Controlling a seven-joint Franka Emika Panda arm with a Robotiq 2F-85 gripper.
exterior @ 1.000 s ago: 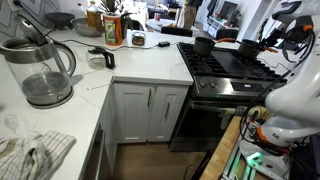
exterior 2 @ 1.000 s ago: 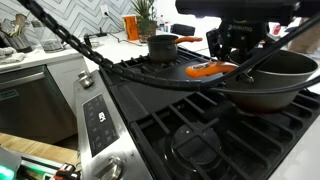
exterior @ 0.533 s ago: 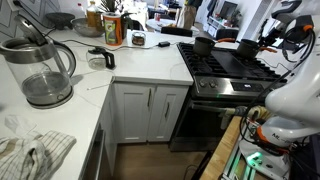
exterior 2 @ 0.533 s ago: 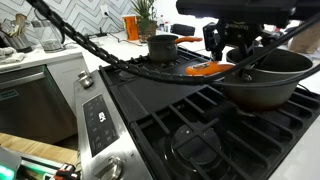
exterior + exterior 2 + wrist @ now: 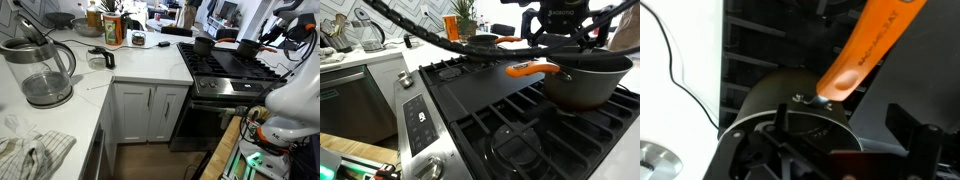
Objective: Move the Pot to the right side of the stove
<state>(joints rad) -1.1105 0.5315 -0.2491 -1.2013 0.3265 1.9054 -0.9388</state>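
The Pot [image 5: 588, 82] is dark grey with an orange handle [image 5: 533, 69]. It rests on the grates at the right of the stove [image 5: 510, 125]. In an exterior view it shows small at the far right burner [image 5: 248, 46]. My gripper [image 5: 558, 35] hangs just above the handle, open, with nothing between its fingers. In the wrist view the Pot [image 5: 780, 100] lies below the gripper [image 5: 845, 135], and the orange handle [image 5: 865, 50] runs up and to the right, free of the fingers.
A smaller grey pot [image 5: 485, 41] sits on the back burner, also seen as a small grey pot [image 5: 203, 44]. A black cable [image 5: 410, 40] sweeps over the stove. On the counter are a glass kettle [image 5: 45, 68] and a cloth [image 5: 30, 150].
The gripper was shut on the orange handle; it has opened, let go and lifted above it. The Pot now rests on the grate by itself.
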